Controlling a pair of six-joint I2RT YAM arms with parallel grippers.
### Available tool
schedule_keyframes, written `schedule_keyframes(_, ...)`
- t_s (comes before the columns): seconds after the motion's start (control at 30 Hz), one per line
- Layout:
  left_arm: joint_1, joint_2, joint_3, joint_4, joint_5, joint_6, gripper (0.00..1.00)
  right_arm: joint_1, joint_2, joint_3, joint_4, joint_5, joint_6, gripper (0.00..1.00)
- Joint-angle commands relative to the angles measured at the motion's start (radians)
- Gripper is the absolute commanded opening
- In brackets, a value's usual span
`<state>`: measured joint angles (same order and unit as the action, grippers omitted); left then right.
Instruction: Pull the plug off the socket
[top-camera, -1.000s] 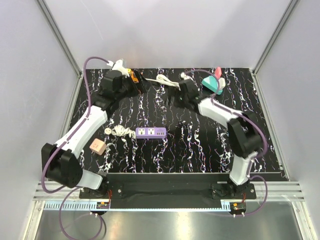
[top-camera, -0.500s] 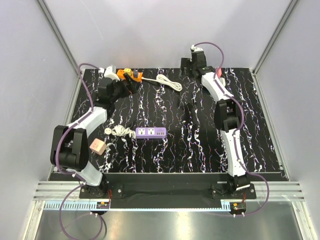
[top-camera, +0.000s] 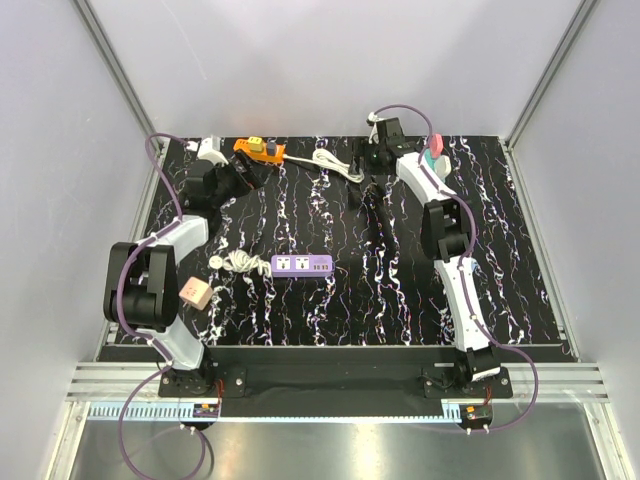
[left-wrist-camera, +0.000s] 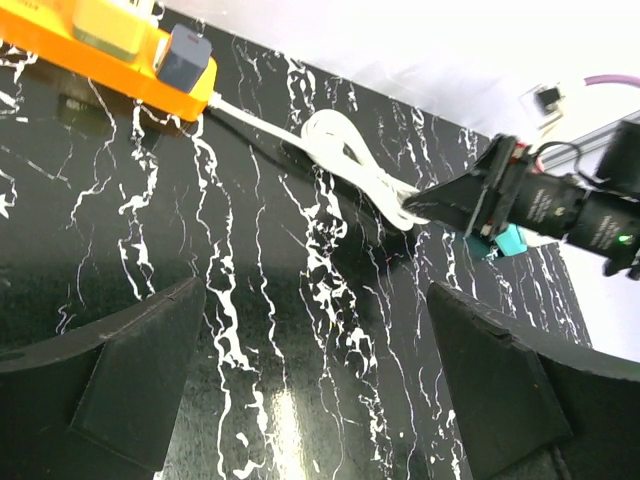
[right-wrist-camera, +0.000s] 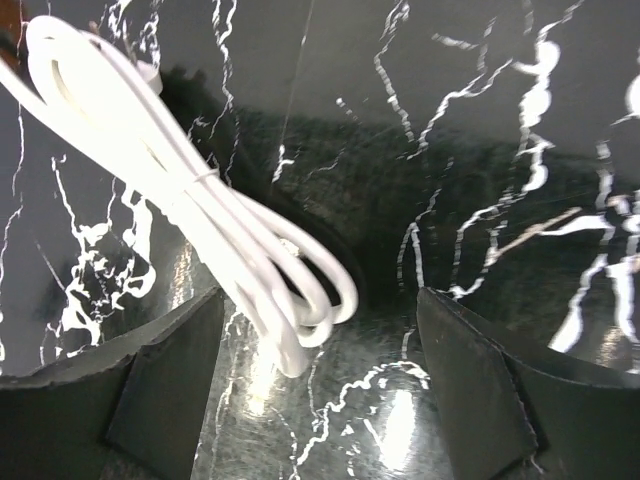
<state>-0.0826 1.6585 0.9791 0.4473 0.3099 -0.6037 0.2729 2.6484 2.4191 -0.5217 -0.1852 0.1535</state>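
The grey rectangular plug (left-wrist-camera: 185, 58) is seated in the orange plastic power strip (left-wrist-camera: 95, 35) at the upper left of the left wrist view. From it, a bundled white cable (left-wrist-camera: 350, 165) is laid toward the frame's centre. The left gripper (left-wrist-camera: 315, 390) is held at the bottom edge with its 2 black fingers (left-wrist-camera: 110, 380) wide apart and nothing between them. The right gripper (right-wrist-camera: 320, 385) is set over the cable's looped end, jaws apart, with no clamping seen. In the overhead view, a purple plastic power strip (top-camera: 302, 265) and a pinkish cube (top-camera: 194, 293) are found at the lower left of the black marbled table (top-camera: 500, 280).
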Motion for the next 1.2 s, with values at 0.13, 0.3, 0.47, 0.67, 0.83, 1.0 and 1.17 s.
schedule_keyframes(0.13, 0.010, -0.011, 0.012, 0.091, 0.041, -0.005, 0.99, 0.003, 0.001, 0.040, 0.040, -0.069, 0.067, 0.85)
schedule_keyframes(0.3, 0.021, 0.006, 0.018, 0.093, 0.055, -0.008, 0.99, 0.002, 0.045, 0.072, 0.046, -0.169, 0.121, 0.55)
schedule_keyframes(0.47, 0.030, 0.007, 0.015, 0.093, 0.055, -0.004, 0.99, 0.005, 0.051, 0.046, 0.058, -0.172, 0.179, 0.36)
schedule_keyframes(0.67, 0.043, 0.004, 0.009, 0.093, 0.046, -0.004, 0.99, 0.003, -0.057, -0.136, 0.077, -0.089, 0.181, 0.07)
schedule_keyframes(0.83, 0.049, -0.008, -0.010, 0.105, 0.024, -0.007, 0.99, 0.005, -0.281, -0.421, 0.163, -0.066, 0.162, 0.00)
schedule_keyframes(1.0, 0.052, 0.007, -0.004, 0.108, 0.035, -0.010, 0.99, 0.005, -0.501, -0.783, 0.265, -0.146, 0.201, 0.00)
schedule_keyframes(1.17, 0.050, 0.032, 0.018, 0.105, 0.089, -0.004, 0.94, 0.011, -0.672, -1.087, 0.295, -0.148, 0.199, 0.00)
